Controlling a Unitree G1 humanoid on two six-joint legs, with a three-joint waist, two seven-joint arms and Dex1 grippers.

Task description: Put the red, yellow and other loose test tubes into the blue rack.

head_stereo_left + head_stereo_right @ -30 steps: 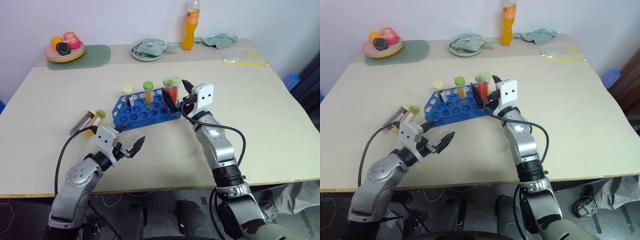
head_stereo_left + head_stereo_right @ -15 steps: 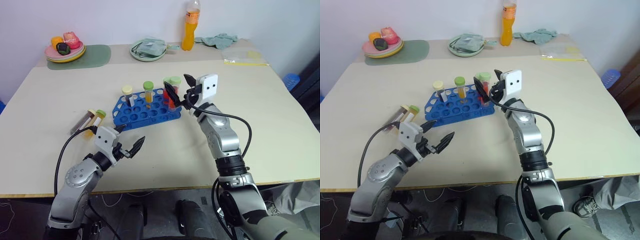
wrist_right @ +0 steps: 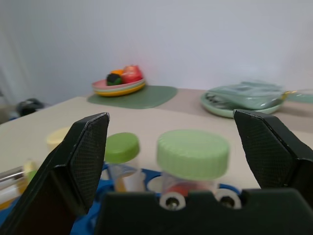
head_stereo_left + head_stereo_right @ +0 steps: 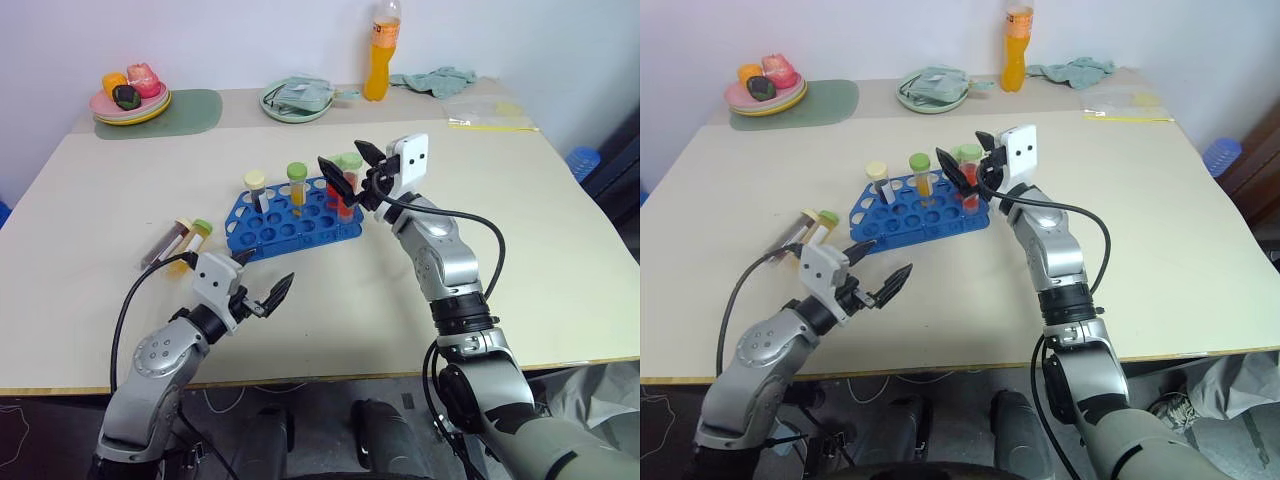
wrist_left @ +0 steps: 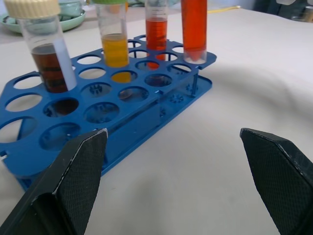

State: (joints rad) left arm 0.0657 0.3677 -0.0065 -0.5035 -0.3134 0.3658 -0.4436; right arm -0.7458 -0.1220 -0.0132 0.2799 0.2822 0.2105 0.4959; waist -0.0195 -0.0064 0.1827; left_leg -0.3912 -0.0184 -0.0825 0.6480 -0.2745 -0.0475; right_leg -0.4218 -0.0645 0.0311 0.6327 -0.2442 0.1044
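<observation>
The right gripper [image 4: 345, 172] hangs wide open and empty just above the green-capped red tube [image 4: 349, 185] in the rack [image 4: 290, 222]; a second ago it was already open around that tube and has since risen only slightly. Four tubes stand in the rack. Two loose tubes [image 4: 180, 243] lie on the tabletop [image 4: 540, 230] left of it. The left gripper [image 4: 262, 287], near them, is spread wide, holding nothing.
</observation>
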